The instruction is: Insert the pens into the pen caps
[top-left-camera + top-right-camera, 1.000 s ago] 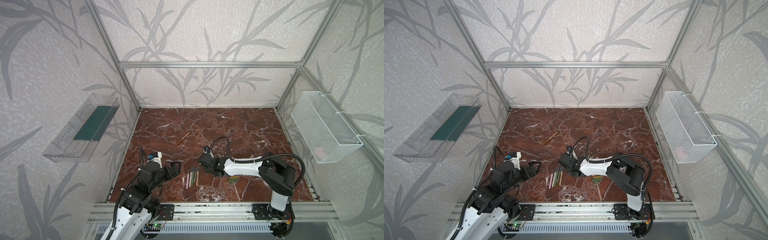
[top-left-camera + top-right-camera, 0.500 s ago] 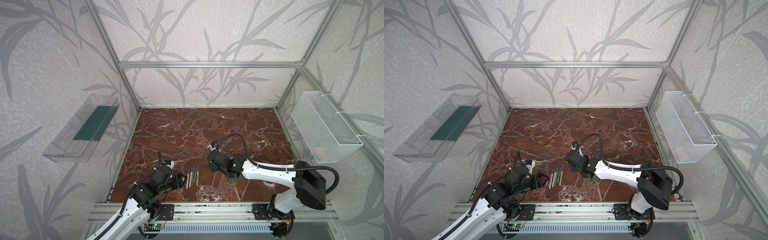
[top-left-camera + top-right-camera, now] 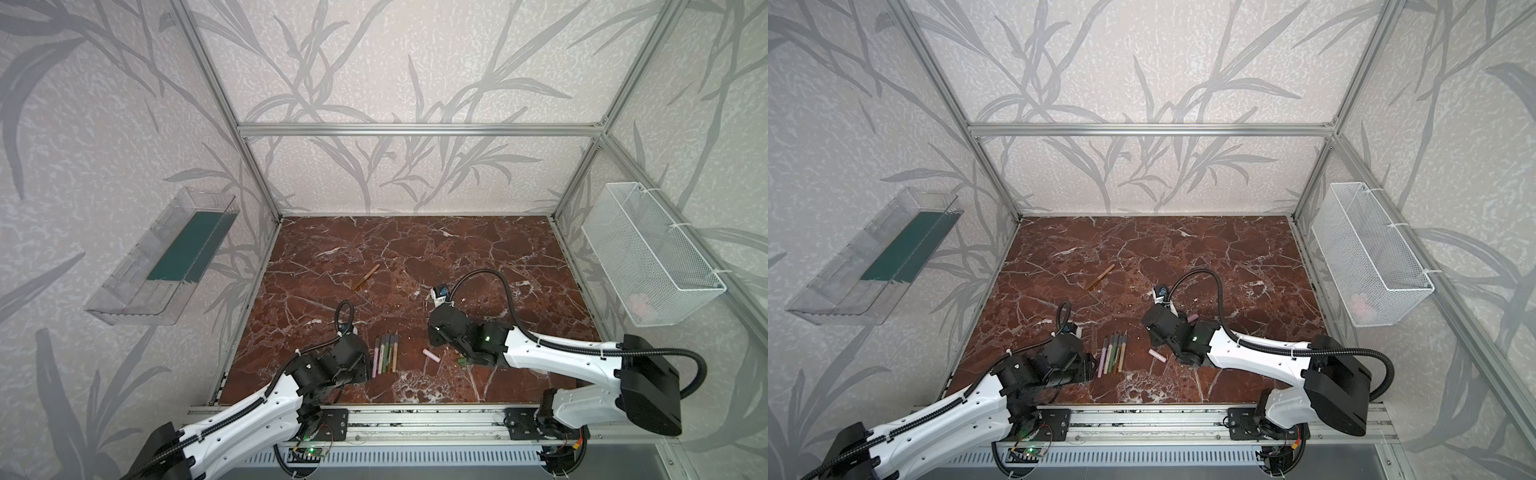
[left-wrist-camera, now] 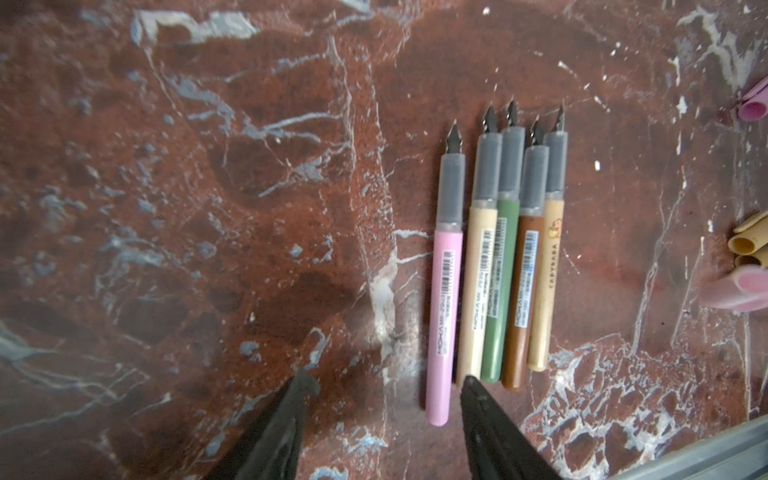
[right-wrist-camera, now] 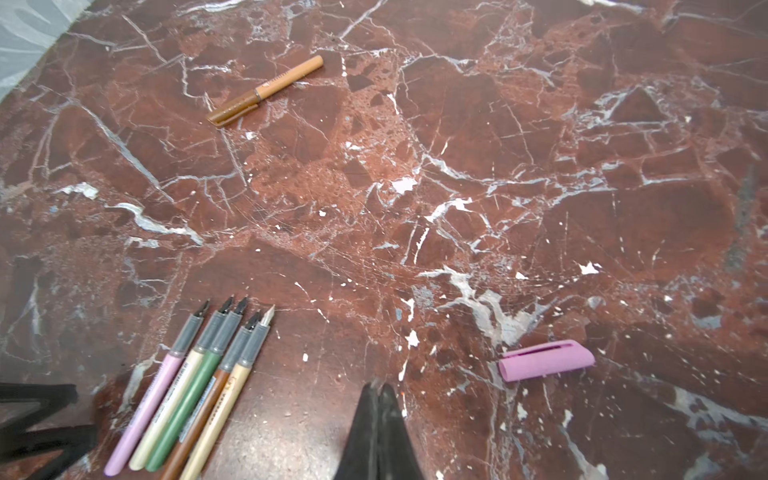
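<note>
One wire basket holds a pink item (left gripper parted beside pens, right gripper clenched on a pink pen cap).

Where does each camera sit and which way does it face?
Both top views: high at the front, looking down at the table; left arm and right arm show.
Left wrist: on the left arm, facing down at five pens; open left claw shows.
Right wrist: on the right arm, facing across the table; shut right claw shows.
Shared: all see the pens.
</note>
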`<state>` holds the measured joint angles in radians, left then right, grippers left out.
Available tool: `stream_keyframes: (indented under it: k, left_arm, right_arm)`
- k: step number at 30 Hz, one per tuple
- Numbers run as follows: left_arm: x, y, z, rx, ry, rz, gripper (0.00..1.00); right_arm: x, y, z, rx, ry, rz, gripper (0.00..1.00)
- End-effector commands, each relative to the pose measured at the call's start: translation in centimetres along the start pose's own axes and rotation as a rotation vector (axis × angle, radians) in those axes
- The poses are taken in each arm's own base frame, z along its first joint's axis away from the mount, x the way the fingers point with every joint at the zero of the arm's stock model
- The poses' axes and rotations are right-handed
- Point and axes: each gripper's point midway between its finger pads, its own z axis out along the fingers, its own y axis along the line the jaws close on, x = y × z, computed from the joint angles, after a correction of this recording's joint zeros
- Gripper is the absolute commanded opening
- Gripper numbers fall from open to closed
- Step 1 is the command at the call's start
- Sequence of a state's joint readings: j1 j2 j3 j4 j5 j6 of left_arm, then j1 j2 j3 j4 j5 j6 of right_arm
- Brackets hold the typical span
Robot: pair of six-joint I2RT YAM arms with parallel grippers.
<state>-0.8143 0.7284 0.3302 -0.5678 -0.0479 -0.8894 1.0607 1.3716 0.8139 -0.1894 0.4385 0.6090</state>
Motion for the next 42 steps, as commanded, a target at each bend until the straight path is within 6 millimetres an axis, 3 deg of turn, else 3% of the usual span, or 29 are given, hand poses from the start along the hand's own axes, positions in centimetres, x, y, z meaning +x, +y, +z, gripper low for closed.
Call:
stream_keyframes:
  k: [1, 3, 7, 12, 16, 21, 25, 29, 34, 42]
  left_arm:
    - [-2.2, -0.5, -1.1, -0.012, -0.090, 0.001, 0.61]
    - [-2.5, -0.7, -1.3, -0.015, -0.092, 0.013, 0.61]
    - [-3.0, -1.3, -1.1, -0.004, -0.105, 0.030, 0.61]
    - [-3.7, -1.6, -1.3, -0.007, -0.131, 0.046, 0.61]
    - [-4.1, -1.7, -1.7, -0.007, -0.148, 0.052, 0.61]
    - [-4.6, -2.0, -1.8, -0.010, -0.160, 0.065, 0.62]
    - [-4.9, -2.3, -2.0, -0.005, -0.163, 0.076, 0.61]
    - [-5.0, -2.2, -2.2, -0.007, -0.173, 0.079, 0.62]
    - [-5.1, -1.9, -2.6, -0.004, -0.190, 0.068, 0.61]
    - [-5.2, -1.7, -3.3, 0.013, -0.209, 0.052, 0.62]
  right_arm:
    - [-0.1, -1.2, -0.3, 0.056, -0.007, -0.012, 0.11]
    - [1.0, -1.4, -0.2, 0.050, 0.036, -0.040, 0.23]
    - [4.1, -1.0, 0.0, -0.013, 0.113, -0.077, 0.32]
    - [4.4, 3.9, -1.5, -0.225, 0.102, -0.197, 0.48]
    - [7.9, 5.0, -3.6, -0.228, 0.143, -0.259, 0.45]
    - [12.1, 3.6, -5.9, -0.185, 0.247, -0.317, 0.44]
    - [14.8, 1.7, -6.1, -0.125, 0.306, -0.318, 0.44]
    - [17.1, 1.3, -5.3, -0.121, 0.365, -0.332, 0.43]
    - [18.5, 1.6, -4.0, -0.080, 0.413, -0.378, 0.43]
    - [17.8, 1.2, -2.4, 0.034, 0.384, -0.385, 0.41]
